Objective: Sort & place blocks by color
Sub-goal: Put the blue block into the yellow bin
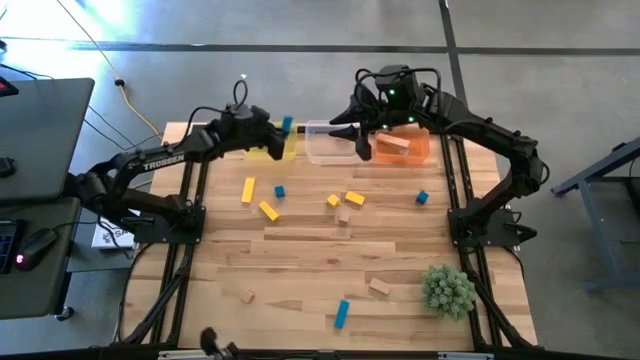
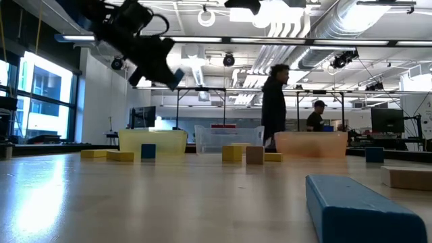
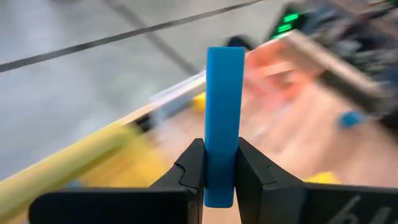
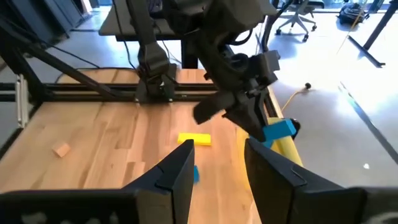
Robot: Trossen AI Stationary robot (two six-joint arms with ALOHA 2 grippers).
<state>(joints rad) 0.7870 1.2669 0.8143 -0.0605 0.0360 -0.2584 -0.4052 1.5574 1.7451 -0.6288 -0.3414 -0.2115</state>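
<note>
Overhead, left tool pinches a blue bar by its end above the yellow bin; it could slip. Right tool spread, empty.

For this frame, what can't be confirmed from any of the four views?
- Contents of the yellow bin: in the high view the left hand and its blue block cover it; in the left wrist view it is blurred.
- Whether the clear bin holds anything: the right hand overlaps it from above; in the low view its wall is too hazy.
- Tan blocks in the orange bin: count unclear, too small.
</note>
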